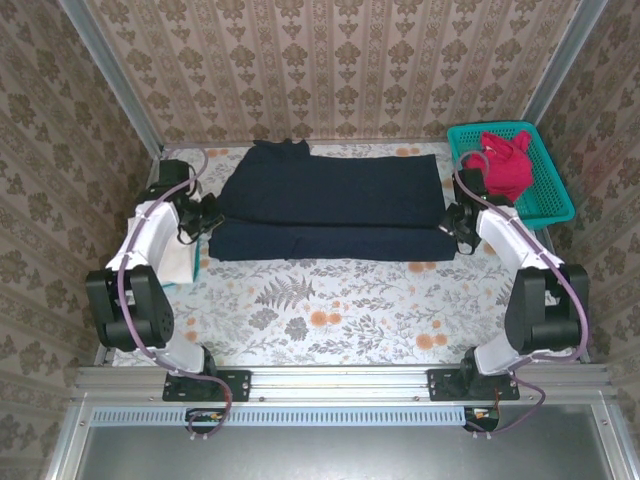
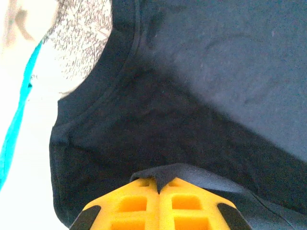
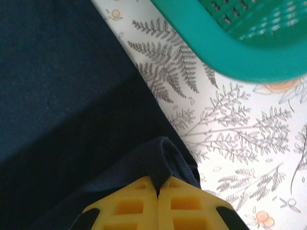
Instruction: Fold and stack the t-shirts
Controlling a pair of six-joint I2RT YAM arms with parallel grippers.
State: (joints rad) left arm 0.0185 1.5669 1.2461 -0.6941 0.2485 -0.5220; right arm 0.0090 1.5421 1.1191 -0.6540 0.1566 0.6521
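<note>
We pinch the navy t-shirt [image 1: 330, 195]
The left end effector [image 2: 158, 184] clenches its 9 o'clock edge, the right end effector [image 3: 157, 184] its 3 o'clock.

No legible text, label, brand, number or sign anywhere.
</note>
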